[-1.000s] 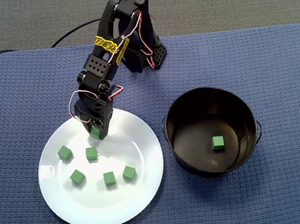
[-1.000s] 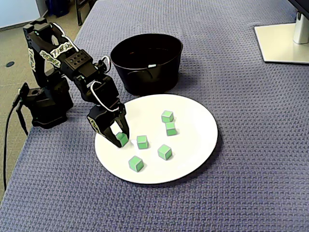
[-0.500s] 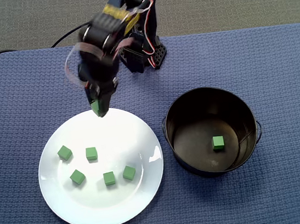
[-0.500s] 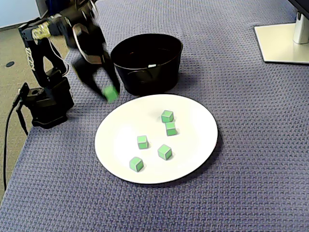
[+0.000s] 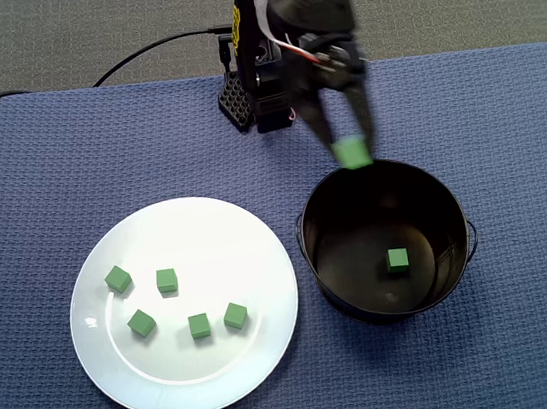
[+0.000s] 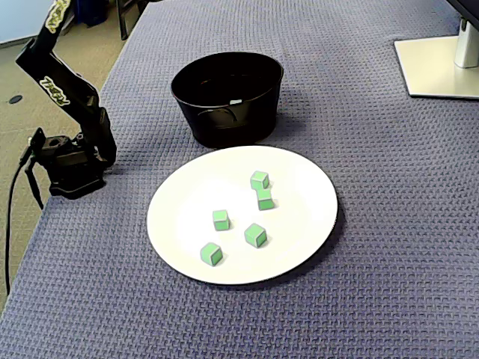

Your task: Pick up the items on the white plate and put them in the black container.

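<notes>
In a fixed view my gripper (image 5: pixel 352 157) is shut on a green cube (image 5: pixel 353 153), held in the air over the far rim of the black container (image 5: pixel 335 275). One green cube (image 5: pixel 397 260) lies on the container's floor. Several green cubes lie on the white plate (image 5: pixel 207 233) to the left of the container. In another fixed view the plate (image 6: pixel 299 187) holds the same cubes, such as (image 6: pixel 255 235), with the container (image 6: pixel 224 123) behind it. There the gripper is above the frame; only the arm's lower link (image 6: pixel 63 78) shows.
The arm's base (image 5: pixel 258 101) stands on the blue cloth behind the container, with a black cable (image 5: pixel 152 49) running off to the left. A white monitor foot (image 6: pixel 438 67) sits at the far right corner. The cloth's edge runs beside the base (image 6: pixel 67 161).
The gripper lifted the green cube off the plate's far edge, then swung right with it to above the container's rim. It has left the other fixed view.
</notes>
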